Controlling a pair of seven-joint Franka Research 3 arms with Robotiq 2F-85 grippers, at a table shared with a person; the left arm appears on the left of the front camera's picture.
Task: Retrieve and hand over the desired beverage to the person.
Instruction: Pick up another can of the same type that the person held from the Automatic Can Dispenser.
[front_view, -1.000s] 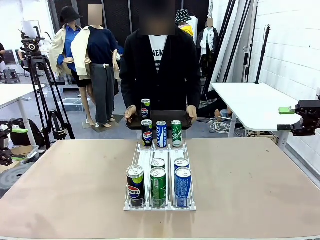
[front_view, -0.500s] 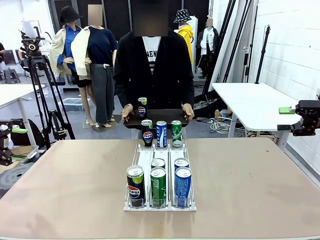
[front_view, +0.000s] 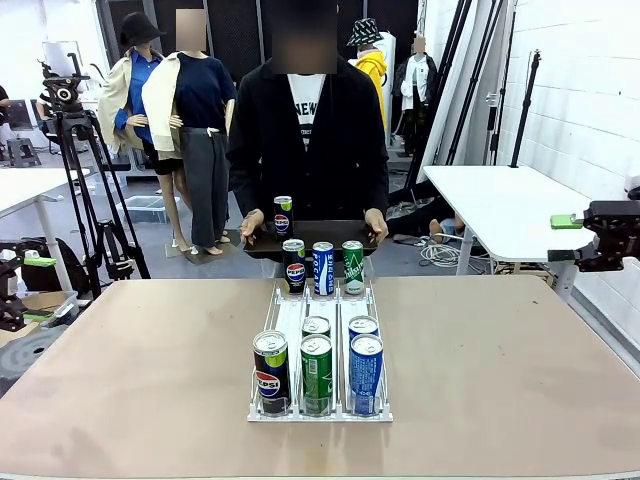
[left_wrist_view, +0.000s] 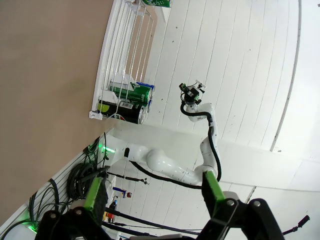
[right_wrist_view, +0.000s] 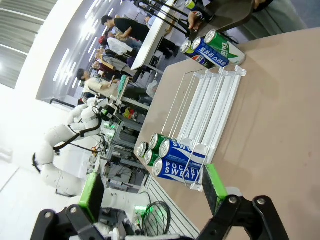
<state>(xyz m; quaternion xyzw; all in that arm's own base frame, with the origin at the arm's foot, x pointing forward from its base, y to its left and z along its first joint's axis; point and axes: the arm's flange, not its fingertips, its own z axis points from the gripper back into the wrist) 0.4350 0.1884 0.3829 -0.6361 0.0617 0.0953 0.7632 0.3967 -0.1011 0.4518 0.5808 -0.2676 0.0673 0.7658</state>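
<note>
Black tray (front_view: 330, 232) with one Pepsi can (front_view: 283, 216) shifted as the person (front_view: 305, 140) straightened, far beyond our released, empty right hand (front_view: 558, 238) and left hand (left_wrist_view: 154, 192); we judge the racked cans (front_view: 318, 372) untouched.

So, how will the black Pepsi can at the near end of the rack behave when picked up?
The black Pepsi can looks unopened, so it is probably full and heavy for its size. Its smooth round wall may slip in a loose grip. Standing tall and narrow in the rack, it could tip against the green can if pushed sideways.
</note>
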